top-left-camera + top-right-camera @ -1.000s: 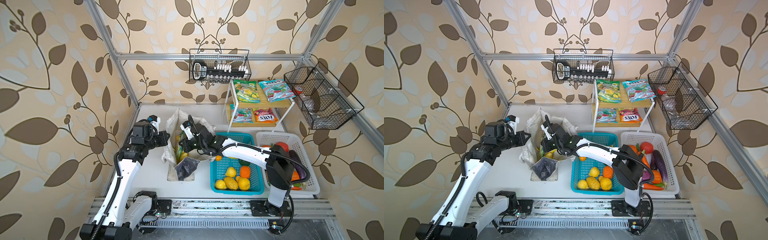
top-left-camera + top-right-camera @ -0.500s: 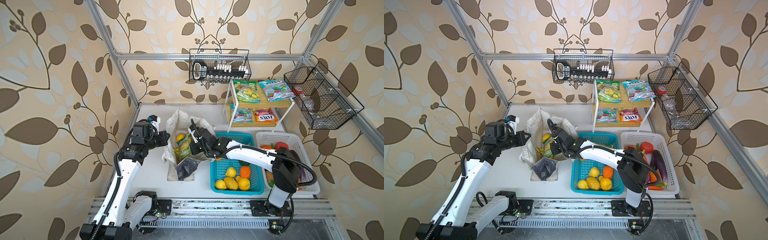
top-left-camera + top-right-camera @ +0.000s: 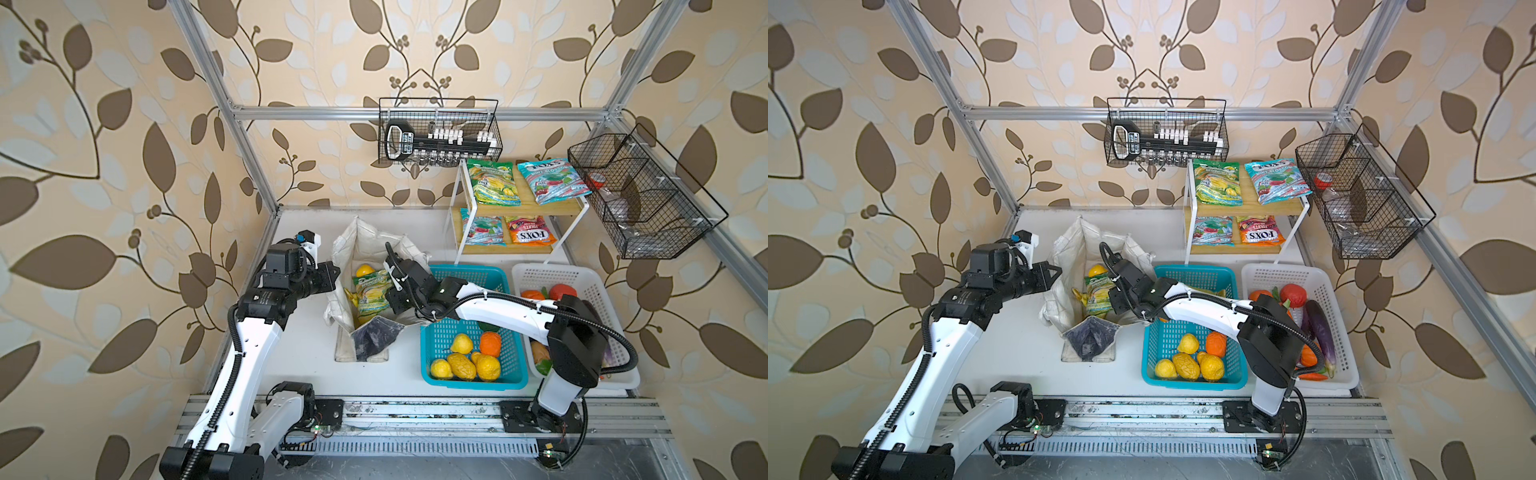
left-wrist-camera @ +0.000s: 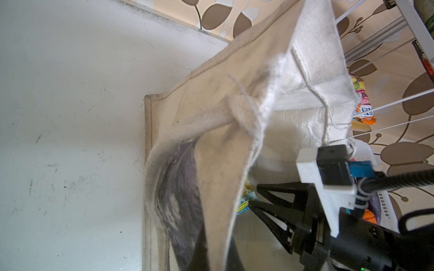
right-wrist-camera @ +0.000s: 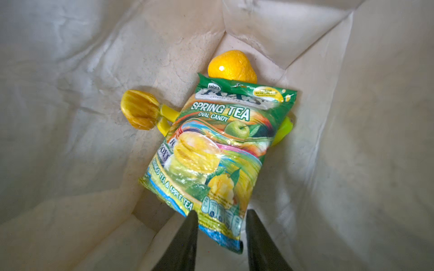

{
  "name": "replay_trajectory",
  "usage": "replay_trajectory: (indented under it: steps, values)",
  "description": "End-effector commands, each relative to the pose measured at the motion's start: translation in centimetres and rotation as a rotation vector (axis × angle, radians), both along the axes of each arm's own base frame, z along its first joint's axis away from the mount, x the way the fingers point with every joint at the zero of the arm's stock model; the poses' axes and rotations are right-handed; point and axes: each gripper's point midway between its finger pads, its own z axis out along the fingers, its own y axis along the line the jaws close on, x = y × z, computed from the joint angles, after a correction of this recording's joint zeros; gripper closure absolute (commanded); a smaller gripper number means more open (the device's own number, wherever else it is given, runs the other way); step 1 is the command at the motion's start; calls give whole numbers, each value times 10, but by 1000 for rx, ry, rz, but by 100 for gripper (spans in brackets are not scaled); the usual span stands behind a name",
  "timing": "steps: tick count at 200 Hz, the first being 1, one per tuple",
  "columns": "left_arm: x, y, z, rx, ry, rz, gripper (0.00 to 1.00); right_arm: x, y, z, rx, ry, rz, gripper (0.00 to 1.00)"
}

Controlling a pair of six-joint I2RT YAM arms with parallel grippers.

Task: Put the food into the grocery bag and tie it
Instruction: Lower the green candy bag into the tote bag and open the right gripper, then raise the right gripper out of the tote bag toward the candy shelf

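Pinched tight on the side rim of the grocery bag (image 3: 365, 241) with the left end effector (image 3: 334, 277), bag mouth wide open on the worktop (image 3: 307, 357). Spread apart inside the bag with the right end effector (image 5: 219, 214), just over the green snack packet (image 5: 218, 150), gripping nothing. Down at the bag's bottom: packet flat on top of the banana bunch (image 5: 139, 109), right next to the orange (image 5: 231, 66).

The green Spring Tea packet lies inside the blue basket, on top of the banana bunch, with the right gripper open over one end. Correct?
Wrong container: the Spring Tea packet lies inside the canvas tote, not the blue basket, as the right wrist view shows. It does lie on the banana bunch, with the right gripper open over one end.
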Motion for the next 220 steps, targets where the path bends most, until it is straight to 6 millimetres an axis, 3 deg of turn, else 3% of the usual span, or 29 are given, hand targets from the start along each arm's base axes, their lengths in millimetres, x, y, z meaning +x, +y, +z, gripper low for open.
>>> replay_trajectory:
  steps: [1, 28, 35, 38, 44, 70, 90, 100, 139, 176, 198, 212, 220]
  values:
    - [3, 1, 18, 4, -70, -8, 100, -3, -2, 24, 21, -42, 2, 56]
    - [3, 0, 18, -1, -68, -15, 100, -5, -12, 46, 10, -124, -31, 39]
    - [3, 0, 19, -2, -71, -15, 100, -4, -18, 55, 2, -154, -56, 25]
    - [3, 0, 19, -1, -72, -14, 100, -4, -22, 59, 2, -163, -69, 10]
    - [3, 1, 18, 1, -71, -9, 100, -5, -26, 65, 4, -172, -78, 0]
    - [3, -1, 18, -3, -66, -16, 100, -9, -38, 93, 49, -208, -75, 0]
    - [3, 1, 18, 5, -70, -8, 100, -11, -51, 128, 123, -259, -99, 0]
    - [3, 1, 18, 6, -69, -9, 100, -14, -59, 128, 139, -254, -92, 0]
    - [3, 2, 18, 8, -69, -6, 100, -15, -95, 174, 299, -265, -111, 0]
    - [4, 3, 16, 13, -62, -1, 100, -16, -148, 219, 458, -287, -128, 0]
    - [3, 2, 18, 7, -70, -1, 100, -13, -187, 242, 437, -366, -186, 0]
    - [4, 4, 17, 13, -70, 6, 100, -7, -213, 245, 397, -368, -241, 0]
    - [4, 3, 17, 11, -63, 2, 100, -5, -228, 258, 399, -389, -262, 0]
